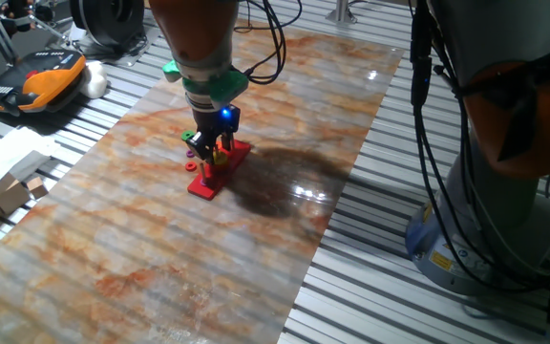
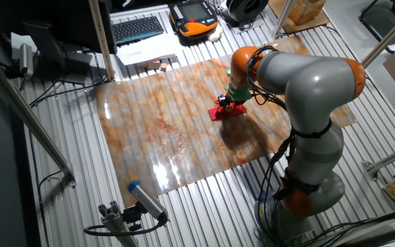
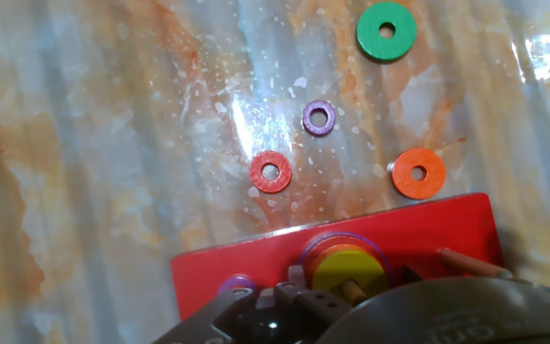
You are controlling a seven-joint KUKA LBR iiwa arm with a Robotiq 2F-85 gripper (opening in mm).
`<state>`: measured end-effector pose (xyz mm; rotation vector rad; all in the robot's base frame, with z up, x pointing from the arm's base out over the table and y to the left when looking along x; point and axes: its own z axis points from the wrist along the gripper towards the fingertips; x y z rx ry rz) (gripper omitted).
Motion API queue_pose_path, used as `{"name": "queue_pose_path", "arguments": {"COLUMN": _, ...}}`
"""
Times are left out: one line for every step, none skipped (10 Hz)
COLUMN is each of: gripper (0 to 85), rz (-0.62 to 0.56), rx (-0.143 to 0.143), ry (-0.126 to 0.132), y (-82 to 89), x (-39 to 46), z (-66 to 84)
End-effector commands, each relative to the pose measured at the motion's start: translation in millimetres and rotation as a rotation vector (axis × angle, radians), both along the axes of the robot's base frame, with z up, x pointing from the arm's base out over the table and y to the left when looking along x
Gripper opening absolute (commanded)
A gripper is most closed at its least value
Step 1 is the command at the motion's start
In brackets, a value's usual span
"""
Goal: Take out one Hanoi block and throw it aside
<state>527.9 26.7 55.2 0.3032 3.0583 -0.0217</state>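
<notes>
The yellow ring [image 3: 349,270] sits on its peg on the red base [image 3: 256,263], directly beneath the gripper [image 1: 210,145]; jaw opening cannot be told.

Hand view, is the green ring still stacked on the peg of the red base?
No, the green ring lies flat on the table, well apart from the red base, whose peg holds the yellow ring.
</notes>
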Motion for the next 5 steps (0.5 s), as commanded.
{"name": "queue_pose_path", "arguments": {"gripper": 51.0, "rz": 0.000, "rx": 0.000, "ry": 0.000, "y": 0.1, "x": -0.1, "z": -0.5}}
{"name": "queue_pose_path", "arguments": {"gripper": 51.0, "rz": 0.000, "rx": 0.001, "ry": -0.002, "y": 0.2, "x": 0.0, "z": -1.1}}
{"name": "queue_pose_path", "arguments": {"gripper": 51.0, "rz": 0.000, "rx": 0.002, "ry": -0.008, "y": 0.3, "x": 0.1, "z": -1.7}}
{"name": "queue_pose_path", "arguments": {"gripper": 51.0, "rz": 0.002, "rx": 0.006, "ry": -0.009, "y": 0.4, "x": 0.3, "z": -1.7}}
{"name": "queue_pose_path", "arguments": {"gripper": 51.0, "rz": 0.004, "rx": 0.006, "ry": -0.009, "y": 0.7, "x": 0.4, "z": -1.4}}
